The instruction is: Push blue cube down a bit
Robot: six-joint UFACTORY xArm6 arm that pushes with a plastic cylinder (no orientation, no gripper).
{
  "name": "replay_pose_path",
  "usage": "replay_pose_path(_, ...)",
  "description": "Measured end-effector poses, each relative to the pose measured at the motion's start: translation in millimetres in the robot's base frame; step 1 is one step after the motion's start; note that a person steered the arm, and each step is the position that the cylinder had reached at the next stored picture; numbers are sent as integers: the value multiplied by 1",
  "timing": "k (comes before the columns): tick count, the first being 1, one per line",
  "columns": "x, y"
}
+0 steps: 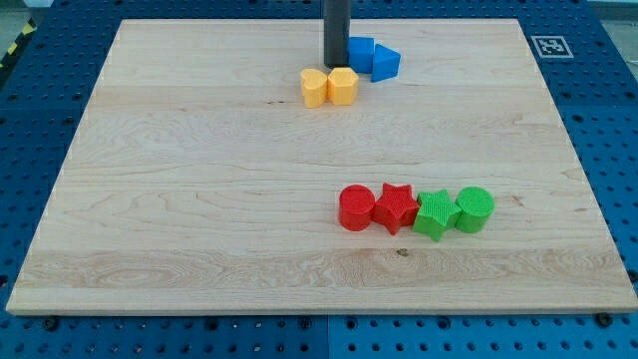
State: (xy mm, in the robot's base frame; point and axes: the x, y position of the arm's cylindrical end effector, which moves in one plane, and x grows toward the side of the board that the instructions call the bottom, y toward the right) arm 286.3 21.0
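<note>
My tip (pixel 336 66) rests just left of the small blue plastic cube (pixel 360 53) (no claw here, only a rod). To drive it toward the view's bottom, I judge the tip belongs above the cube.

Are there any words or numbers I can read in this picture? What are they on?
No words, letters or numbers show anywhere.
The only sign is a black-and-white square marker at the top right corner of the wooden board; it is a pattern, not text.
The blocks, such as the blue cube beside my tip, carry no writing.
</note>
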Motion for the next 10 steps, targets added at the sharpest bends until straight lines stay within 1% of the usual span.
replay_pose_path(1,-32,-2)
replay_pose_path(2,-51,12)
replay_pose_path(3,-38,30)
replay_pose_path(4,-37,33)
replay_pose_path(6,-33,6)
replay_pose_path(8,-17,20)
replay_pose_path(10,-28,7)
